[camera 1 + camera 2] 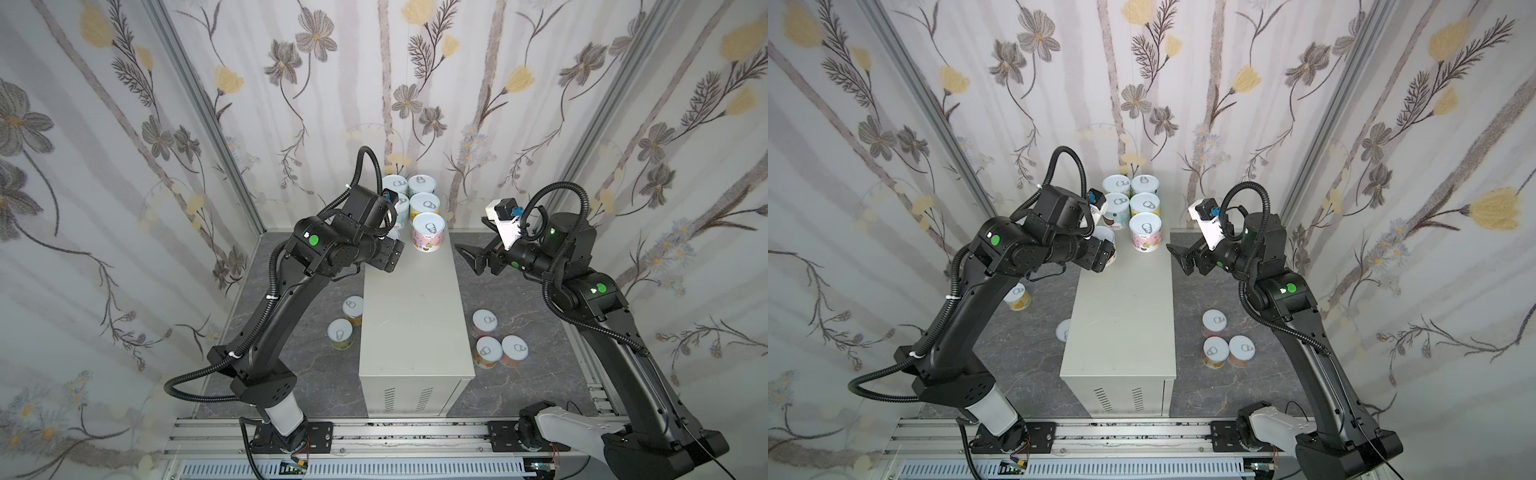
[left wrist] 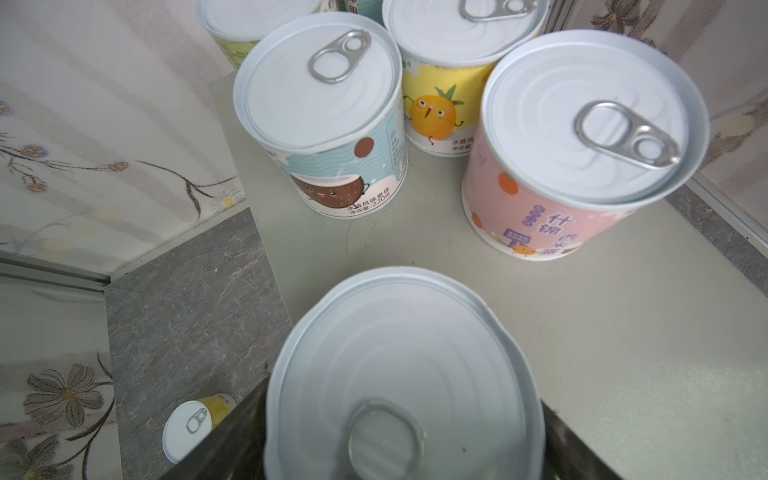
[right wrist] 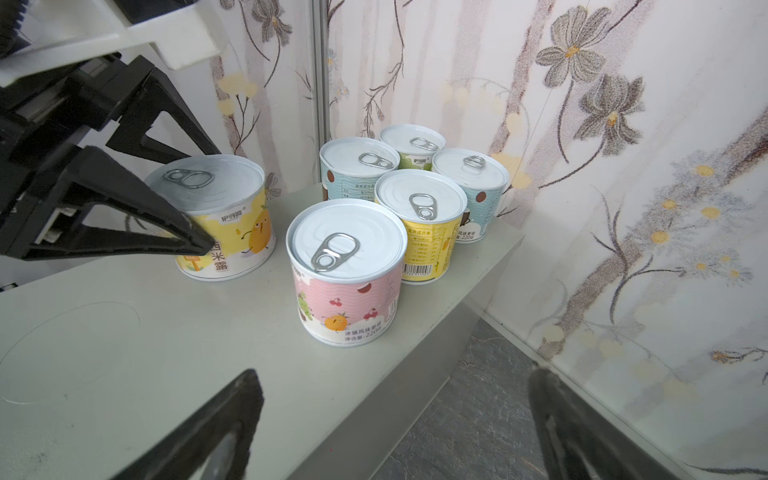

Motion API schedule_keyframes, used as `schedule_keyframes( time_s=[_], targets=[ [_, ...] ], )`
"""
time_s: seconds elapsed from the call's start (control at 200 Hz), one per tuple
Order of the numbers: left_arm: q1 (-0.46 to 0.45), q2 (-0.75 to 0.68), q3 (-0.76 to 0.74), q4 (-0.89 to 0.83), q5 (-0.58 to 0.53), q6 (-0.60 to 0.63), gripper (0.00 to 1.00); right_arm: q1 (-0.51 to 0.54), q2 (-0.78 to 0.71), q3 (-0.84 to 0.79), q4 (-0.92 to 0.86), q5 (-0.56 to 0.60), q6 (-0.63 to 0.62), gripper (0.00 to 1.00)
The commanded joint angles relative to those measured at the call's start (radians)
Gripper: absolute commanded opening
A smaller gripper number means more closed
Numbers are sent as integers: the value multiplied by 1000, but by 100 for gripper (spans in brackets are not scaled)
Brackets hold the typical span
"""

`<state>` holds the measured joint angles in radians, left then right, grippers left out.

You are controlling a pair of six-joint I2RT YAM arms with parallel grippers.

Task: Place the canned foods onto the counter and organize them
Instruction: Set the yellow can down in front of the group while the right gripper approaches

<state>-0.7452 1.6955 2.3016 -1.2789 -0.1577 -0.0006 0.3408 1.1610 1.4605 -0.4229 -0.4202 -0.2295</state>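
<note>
In both top views the left wrist hides the left end effector (image 3: 208, 199) and most of the yellow can (image 3: 245, 232) it flanks at the tabletop's (image 1: 411, 316) far left edge; whether it pinches I cannot tell. The right end effector (image 1: 467, 258) hovers spread, empty, off the right edge; six cans (image 1: 484, 322) stand on the marbled floor (image 1: 332, 374).

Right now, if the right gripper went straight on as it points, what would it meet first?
Probably the pink can on the counter; the open right gripper aims roughly at it, though height is hard to judge.
</note>
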Motion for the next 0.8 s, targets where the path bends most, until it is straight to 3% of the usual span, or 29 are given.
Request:
schedule_keyframes(
  time_s=[0.0,0.245,0.5,0.63,0.794],
  targets=[
    [0,6,9,-7,-16,5,83,-1,-9,-8,29,6,-28,100],
    [2,-100,-80,62,-42,19,90,0,-30,-35,56,-71,-24,100],
    [32,-389,-569,452,34,134,95,51,-45,-105,141,-131,-19,100],
    [63,-529,-790,691,112,131,83,86,-8,-88,162,-105,1,100],
    [105,-595,-927,849,185,99,74,111,38,-75,220,-89,38,100]
  ],
)
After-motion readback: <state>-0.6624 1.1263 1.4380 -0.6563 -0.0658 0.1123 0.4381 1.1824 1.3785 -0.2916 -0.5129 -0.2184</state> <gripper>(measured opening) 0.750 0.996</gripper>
